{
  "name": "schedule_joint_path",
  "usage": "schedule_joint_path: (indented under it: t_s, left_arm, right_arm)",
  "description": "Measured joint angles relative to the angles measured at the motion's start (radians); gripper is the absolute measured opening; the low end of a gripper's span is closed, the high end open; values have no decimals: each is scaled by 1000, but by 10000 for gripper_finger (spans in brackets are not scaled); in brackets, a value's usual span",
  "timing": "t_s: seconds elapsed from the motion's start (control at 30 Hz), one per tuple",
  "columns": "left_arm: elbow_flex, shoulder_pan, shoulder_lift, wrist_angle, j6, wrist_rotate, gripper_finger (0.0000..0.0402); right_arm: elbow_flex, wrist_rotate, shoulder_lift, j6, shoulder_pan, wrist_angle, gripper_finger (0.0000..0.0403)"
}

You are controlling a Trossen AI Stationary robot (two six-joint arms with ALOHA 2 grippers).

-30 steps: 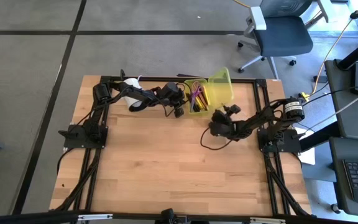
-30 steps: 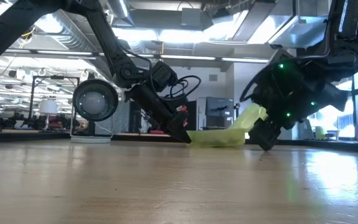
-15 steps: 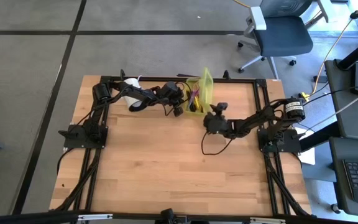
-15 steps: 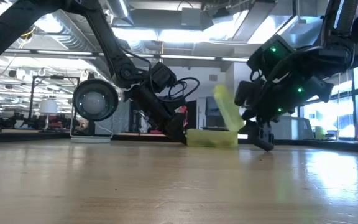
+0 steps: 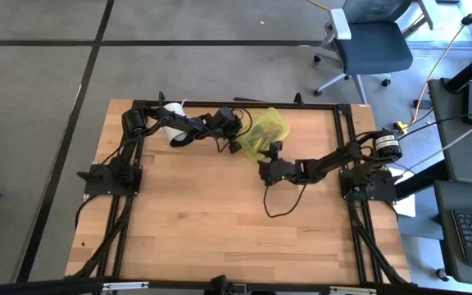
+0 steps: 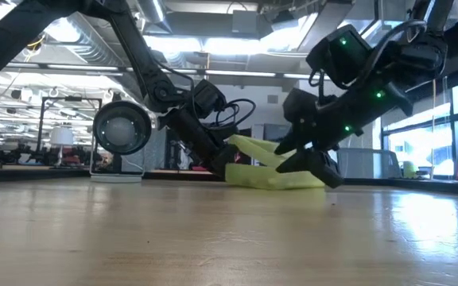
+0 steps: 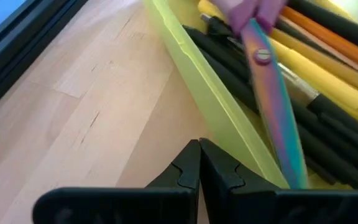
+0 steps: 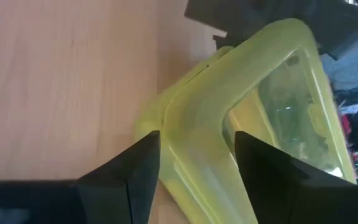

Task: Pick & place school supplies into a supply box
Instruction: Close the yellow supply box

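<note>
High view: the right gripper [image 5: 268, 170], its fingers spread apart, sits just in front of the supply box [image 5: 264, 131] with the box's raised lid between its fingers, while the left gripper [image 5: 234, 144], fingers pressed together and holding nothing, rests against the box's long side wall. The yellow-green box lies at the far middle of the wooden surface [image 5: 211, 221], lid tilted partway down over a tray holding pencils and pens [image 7: 328, 87] and purple-handled scissors [image 7: 272, 93], so the right arm seems best placed to close it. Beyond the surface are grey floor and an office chair [image 5: 367, 41].
</note>
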Motion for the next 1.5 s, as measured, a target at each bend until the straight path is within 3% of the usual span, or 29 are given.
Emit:
schedule_joint_path:
  t_s: [0.3,0.73,0.9,1.03,1.2,1.3,1.5]
  left_arm:
    - [5,-2,-2,-52,1,-8,3]
    - [5,-17,-5,-101,23,-21,2]
    - [4,-36,-4,-103,-15,6,2]
    - [3,-64,-3,-111,-26,-16,3]
    - [3,-70,-2,-111,-67,-28,1]
    - [2,-78,-2,-111,-101,-49,3]
    - [2,-84,-2,-110,-132,-65,1]
  right_arm:
    - [5,-7,-5,178,0,-11,208]
    - [4,-226,-143,461,-3,-202,208]
    - [2,-223,-228,479,-5,-201,208]
    - [2,-149,-320,597,-36,-198,208]
    - [4,-152,-398,779,-105,-297,208]
    - [3,-200,-390,788,-140,-372,208]
    - [2,-316,-334,775,-208,-350,208]
